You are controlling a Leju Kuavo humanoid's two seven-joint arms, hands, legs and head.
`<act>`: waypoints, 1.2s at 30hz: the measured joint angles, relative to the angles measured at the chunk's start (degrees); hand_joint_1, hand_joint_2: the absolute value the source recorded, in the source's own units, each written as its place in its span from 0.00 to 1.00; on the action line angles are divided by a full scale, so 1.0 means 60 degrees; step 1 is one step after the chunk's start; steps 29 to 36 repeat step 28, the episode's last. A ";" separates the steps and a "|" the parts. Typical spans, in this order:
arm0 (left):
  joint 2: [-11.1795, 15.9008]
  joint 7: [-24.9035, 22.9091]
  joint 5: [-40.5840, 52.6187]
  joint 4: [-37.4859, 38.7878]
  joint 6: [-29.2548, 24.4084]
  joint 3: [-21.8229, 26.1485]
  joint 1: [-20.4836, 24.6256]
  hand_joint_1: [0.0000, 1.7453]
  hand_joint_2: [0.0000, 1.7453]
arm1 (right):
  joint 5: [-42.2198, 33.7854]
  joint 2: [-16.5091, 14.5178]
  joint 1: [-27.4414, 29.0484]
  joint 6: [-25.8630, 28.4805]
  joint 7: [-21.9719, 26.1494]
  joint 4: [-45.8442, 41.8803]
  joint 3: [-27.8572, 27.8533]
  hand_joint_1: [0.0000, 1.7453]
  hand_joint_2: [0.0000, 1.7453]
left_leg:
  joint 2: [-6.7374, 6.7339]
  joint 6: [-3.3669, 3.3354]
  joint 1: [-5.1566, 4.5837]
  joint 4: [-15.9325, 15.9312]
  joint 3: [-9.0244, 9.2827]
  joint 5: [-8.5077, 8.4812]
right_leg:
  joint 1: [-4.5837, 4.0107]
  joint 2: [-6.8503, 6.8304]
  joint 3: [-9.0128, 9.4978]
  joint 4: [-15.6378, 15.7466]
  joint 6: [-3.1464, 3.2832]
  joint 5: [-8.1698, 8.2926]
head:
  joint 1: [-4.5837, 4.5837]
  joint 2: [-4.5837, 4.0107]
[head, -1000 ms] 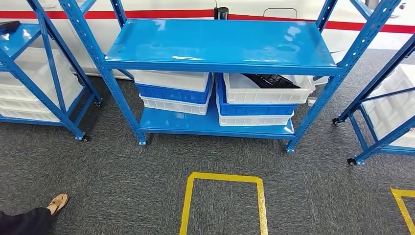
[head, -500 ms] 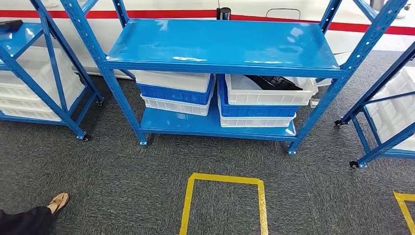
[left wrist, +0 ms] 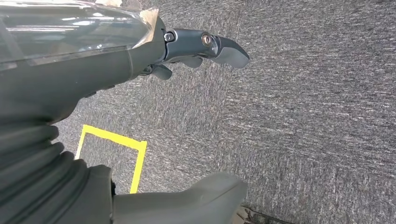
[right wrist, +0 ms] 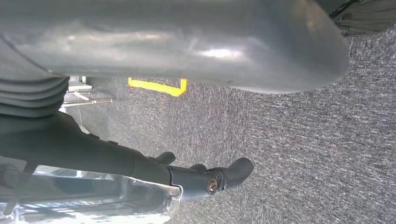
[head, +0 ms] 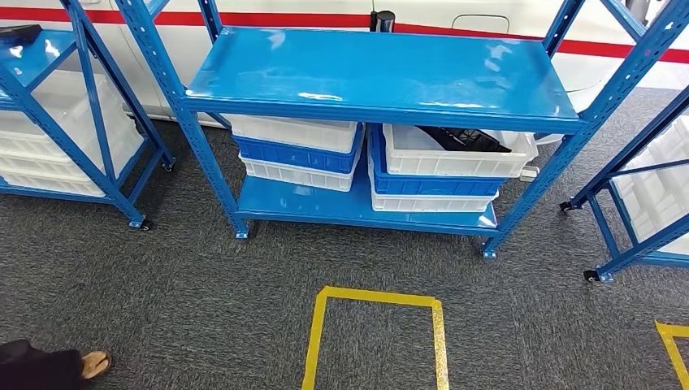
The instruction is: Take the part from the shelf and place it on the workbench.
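Observation:
A black part (head: 465, 138) lies in the top white crate (head: 455, 154) on the lower level of the blue shelf (head: 382, 73) ahead. My left hand (left wrist: 187, 51) hangs over the grey carpet, fingers apart and holding nothing. My right hand (right wrist: 201, 172) hangs the same way, its fingers apart above the carpet with nothing in them.
Stacked white and blue crates (head: 296, 154) fill the shelf's lower left. More blue racks with white crates stand at the left (head: 57, 130) and right (head: 650, 187). A yellow tape square (head: 378, 337) marks the carpet. A person's foot (head: 85, 363) is at the lower left.
The whole view has shifted slightly, so the shelf sits a little more to the right and closer. The person's foot has drawn back toward the lower left corner.

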State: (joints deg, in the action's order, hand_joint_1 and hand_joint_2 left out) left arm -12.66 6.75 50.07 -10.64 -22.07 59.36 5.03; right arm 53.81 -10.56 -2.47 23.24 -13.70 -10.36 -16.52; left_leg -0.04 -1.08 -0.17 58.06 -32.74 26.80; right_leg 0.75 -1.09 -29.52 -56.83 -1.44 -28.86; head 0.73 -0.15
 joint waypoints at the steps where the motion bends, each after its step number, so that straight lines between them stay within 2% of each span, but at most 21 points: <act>1: 0.0000 0.0000 0.0000 0.0000 0.0001 0.0000 0.0000 0.00 1.00 | 0.0000 0.0000 0.0000 0.0001 0.0000 0.0000 -0.0014 0.00 0.00 | 0.0000 -0.0003 0.0000 0.0000 0.0003 0.0002 | 0.0007 0.0000 -0.0001 0.0001 0.0000 0.0000 | 0.0000 0.0000; 4: 0.0000 -0.0002 0.0020 0.0000 0.0009 0.0000 0.0000 0.00 1.00 | 0.0000 0.0001 0.0000 0.0008 0.0000 0.0000 -0.0046 0.00 0.00 | 0.0000 -0.0009 0.0003 0.0000 0.0019 0.0007 | 0.0022 -0.0001 -0.0016 0.0002 -0.0003 -0.0003 | 0.0001 0.0000; 8: 0.0000 -0.0073 0.0097 0.0000 0.0041 -0.0001 0.0000 0.00 1.00 | 0.0002 0.0001 0.0006 0.0053 0.0003 0.0000 -0.0092 0.00 1.00 | 0.0001 -0.0014 0.0021 -0.0002 0.0050 0.0017 | 0.0016 -0.0001 -0.0039 0.0002 -0.0033 -0.0023 | 0.0002 0.0000; 10: 0.0024 -0.0151 0.0085 -0.0005 0.0050 -0.0077 -0.0020 0.00 1.00 | -0.0041 0.0015 0.0031 0.0083 0.0019 -0.0002 -0.0091 0.00 1.00 | 0.0001 -0.0014 0.0032 -0.0003 0.0056 0.0018 | 0.0006 -0.0002 -0.0035 0.0002 -0.0032 -0.0023 | 0.0001 0.0000; 11: 0.0051 -0.0185 0.0015 -0.0010 0.0073 -0.0187 -0.0046 0.00 0.75 | -0.0117 0.0033 0.0057 0.0083 0.0042 -0.0007 -0.0082 0.00 1.00 | 0.0002 -0.0014 0.0035 -0.0003 0.0056 0.0018 | 0.0001 -0.0002 -0.0034 0.0002 -0.0032 -0.0023 | 0.0002 0.0000; 14: 0.0168 -0.0261 -0.0417 -0.0060 0.0249 -0.0730 -0.0182 0.00 0.00 | -0.0560 0.0129 0.0179 -0.0037 0.0164 -0.0056 -0.0008 0.00 0.25 | 0.0003 -0.0014 0.0041 -0.0003 0.0055 0.0017 | -0.0005 -0.0003 -0.0032 0.0001 -0.0031 -0.0024 | 0.0001 0.0000; 15: 0.0210 -0.0286 -0.0589 -0.0086 0.0325 -0.0913 -0.0228 0.00 0.00 | -0.0734 0.0167 0.0221 -0.0106 0.0205 -0.0083 0.0033 0.00 0.00 | 0.0003 -0.0013 0.0041 -0.0003 0.0053 0.0017 | -0.0006 -0.0003 -0.0030 0.0001 -0.0031 -0.0024 | 0.0001 0.0000; 27: 0.0718 -0.0515 -0.2807 -0.0522 0.1277 -0.3278 -0.0758 0.00 0.00 | -0.3078 0.0586 0.0646 -0.1160 0.0791 -0.0495 0.0667 0.00 0.00 | 0.0010 -0.0015 0.0039 -0.0005 0.0050 0.0021 | -0.0006 -0.0008 -0.0035 0.0002 -0.0033 -0.0030 | -0.0001 0.0000; 36: 0.0739 -0.0522 -0.2896 -0.0541 0.1313 -0.3377 -0.0781 0.00 0.00 | -0.3170 0.0603 0.0662 -0.1202 0.0814 -0.0515 0.0693 0.00 0.00 | 0.0010 -0.0015 0.0039 -0.0005 0.0050 0.0021 | -0.0006 -0.0008 -0.0035 0.0002 -0.0033 -0.0030 | -0.0001 0.0000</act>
